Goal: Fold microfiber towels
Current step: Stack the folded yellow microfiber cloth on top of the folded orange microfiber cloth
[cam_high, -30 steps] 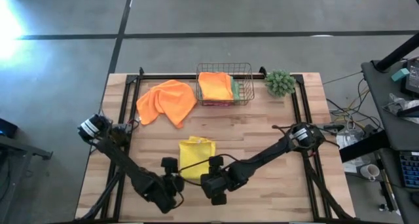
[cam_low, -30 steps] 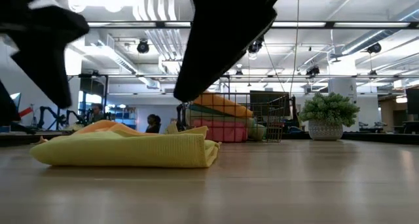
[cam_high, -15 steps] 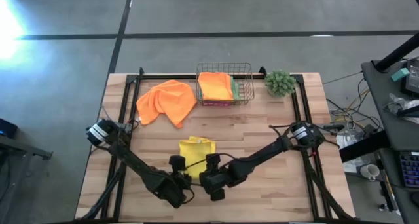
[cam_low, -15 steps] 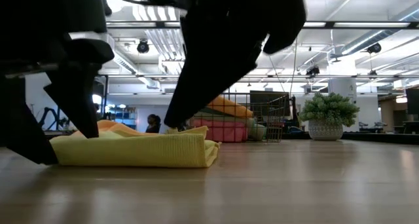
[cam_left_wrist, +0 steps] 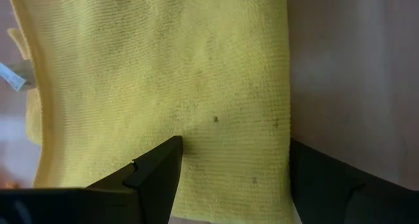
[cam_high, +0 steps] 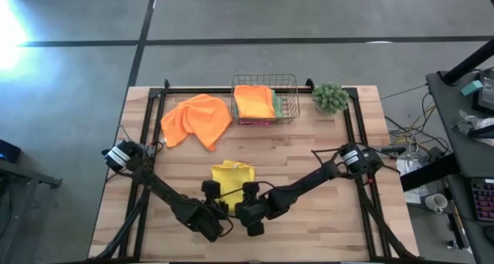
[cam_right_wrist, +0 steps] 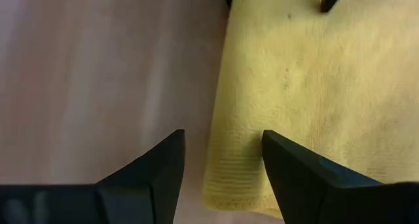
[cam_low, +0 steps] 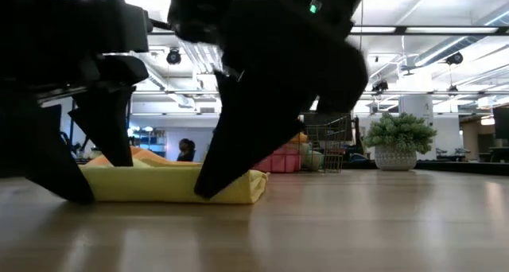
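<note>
The yellow towel (cam_high: 231, 177) lies folded and flat on the table, left of centre in the low view (cam_low: 159, 184). My left gripper (cam_high: 214, 193) is open and down at the towel's near left corner. One finger is over the cloth and the other is beside its edge (cam_left_wrist: 229, 165). My right gripper (cam_high: 248, 193) is open and down at the near right corner, its fingers either side of the towel's edge (cam_right_wrist: 222, 158). A crumpled orange towel (cam_high: 197, 119) lies at the far left. My left gripper comes at the towel's near left corner (cam_left_wrist: 196, 126) slanting down from the near side, and I cannot tell whether its fingers touch the cloth. My right gripper comes at the near right corner (cam_right_wrist: 229, 178) the same way, and I cannot tell whether it touches.
A copper wire basket (cam_high: 265, 82) at the far middle holds folded towels, an orange one (cam_high: 253, 100) on top. A small green plant (cam_high: 330, 97) stands to its right. Bare wood lies to the right of the yellow towel.
My left gripper has gone toward the table's right edge and down to the yellow towel's near left corner. My right gripper has gone toward the far edge and down to its near right corner. The towel has stayed where it was.
</note>
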